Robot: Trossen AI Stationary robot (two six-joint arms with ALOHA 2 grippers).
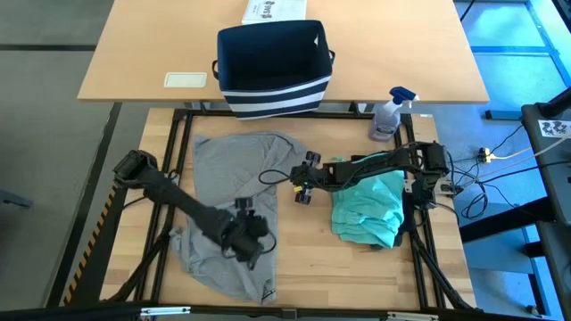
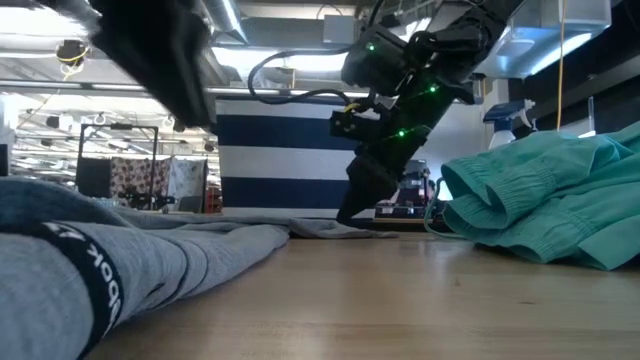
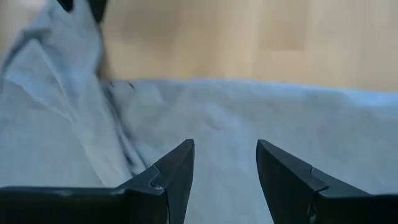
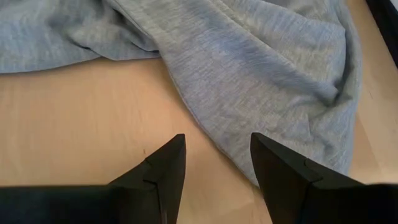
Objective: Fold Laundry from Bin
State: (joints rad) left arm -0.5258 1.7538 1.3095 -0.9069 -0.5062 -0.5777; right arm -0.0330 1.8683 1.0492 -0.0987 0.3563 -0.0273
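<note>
The grey T-shirt (image 1: 234,192) lies spread on the table (image 1: 348,267), both claws open and empty, left gripper (image 1: 252,234) over its middle, right gripper (image 1: 303,183) beside its edge, apparently mid-fold; next they must pinch an edge.

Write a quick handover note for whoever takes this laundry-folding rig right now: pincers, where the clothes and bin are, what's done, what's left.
Left pincer: open, empty, over the grey T-shirt.
Right pincer: open, empty, at the shirt's right edge.
Grey T-shirt: spread on the table's left half, wrinkled, not folded.
Teal piece: bunched on the right, under the right arm.
Bin: on the far table.
Done: two garments out on the table.
Left: flatten and fold the grey shirt, then the teal piece.
</note>
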